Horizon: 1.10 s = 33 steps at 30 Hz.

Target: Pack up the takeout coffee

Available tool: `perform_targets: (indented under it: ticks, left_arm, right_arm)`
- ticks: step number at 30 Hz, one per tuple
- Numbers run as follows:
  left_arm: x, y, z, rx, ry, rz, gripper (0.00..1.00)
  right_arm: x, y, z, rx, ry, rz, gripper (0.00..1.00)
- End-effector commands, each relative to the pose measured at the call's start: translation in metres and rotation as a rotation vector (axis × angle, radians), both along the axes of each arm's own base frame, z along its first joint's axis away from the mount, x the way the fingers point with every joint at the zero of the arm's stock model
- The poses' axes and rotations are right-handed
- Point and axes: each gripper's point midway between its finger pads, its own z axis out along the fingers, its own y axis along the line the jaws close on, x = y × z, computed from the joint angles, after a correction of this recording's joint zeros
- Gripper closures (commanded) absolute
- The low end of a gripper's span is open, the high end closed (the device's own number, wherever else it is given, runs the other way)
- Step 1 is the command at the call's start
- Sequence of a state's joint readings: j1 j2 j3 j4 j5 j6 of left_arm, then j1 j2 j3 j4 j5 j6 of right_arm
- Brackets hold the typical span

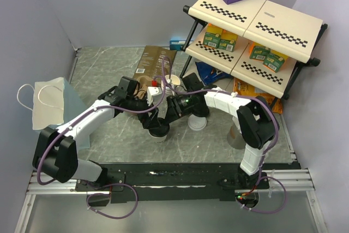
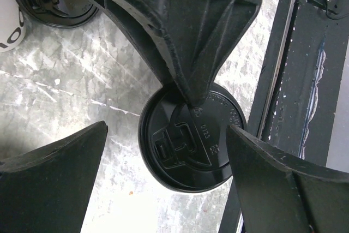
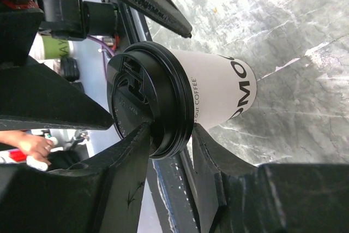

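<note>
A white takeout cup (image 1: 159,132) with a black lid stands on the marble table between the two arms. In the right wrist view the cup (image 3: 218,94) shows printed letters, and its lid (image 3: 147,99) is pinched at the rim by my right gripper (image 3: 169,129), one finger on top and one under the rim. My left gripper (image 2: 166,135) is open above the same lid (image 2: 185,145), with a finger on each side and not touching. Both grippers meet over the cup in the top view: left (image 1: 151,117), right (image 1: 165,117).
A white lid lies just right of the cup, and an open cup (image 1: 173,83) behind. A brown pouch (image 1: 155,61) lies at the back and a white bag (image 1: 46,105) at the left. A shelf rack (image 1: 256,31) with boxes stands at the right. A black rail (image 2: 283,80) lies close to the cup.
</note>
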<state>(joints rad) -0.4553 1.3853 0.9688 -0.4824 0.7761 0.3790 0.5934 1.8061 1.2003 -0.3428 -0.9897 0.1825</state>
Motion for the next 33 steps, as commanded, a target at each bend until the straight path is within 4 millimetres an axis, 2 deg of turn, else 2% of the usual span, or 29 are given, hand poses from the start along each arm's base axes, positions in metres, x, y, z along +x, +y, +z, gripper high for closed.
perform_targets:
  ticks: [1,8,12,18,20,23,27,32,33]
  left_arm:
    - [-0.006,0.002,0.014,-0.014,-0.041,-0.01,0.04]
    - [-0.014,0.014,0.017,0.009,-0.048,0.01,0.01]
    - [-0.016,0.033,0.024,0.005,-0.047,0.06,0.01]
    - [-0.019,0.071,0.014,0.044,0.017,0.155,0.01]
    - [-0.022,0.078,0.01,0.048,0.055,0.176,0.01]
    - [-0.013,0.087,0.008,0.062,0.064,0.222,0.01]
    - [0.002,0.098,-0.009,0.1,0.144,0.301,0.01]
    - [0.008,0.098,-0.023,0.119,0.203,0.284,0.02]
    - [0.009,0.099,-0.025,0.122,0.199,0.275,0.02]
  right_arm:
    - [0.001,0.007,0.03,0.027,-0.14,0.036,0.56]
    - [-0.003,0.008,0.032,-0.002,-0.2,0.061,0.54]
    - [-0.003,0.009,0.035,-0.013,-0.239,0.069,0.53]
    - [-0.003,0.01,0.038,-0.024,-0.283,0.077,0.52]
    - [-0.005,0.012,0.041,-0.024,-0.29,0.082,0.51]
    - [-0.005,0.013,0.041,-0.025,-0.327,0.101,0.51]
    - [-0.008,0.018,0.042,-0.038,-0.362,0.117,0.5]
    - [-0.009,0.022,0.041,-0.053,-0.383,0.129,0.47]
    - [-0.009,0.023,0.04,-0.057,-0.384,0.13,0.43]
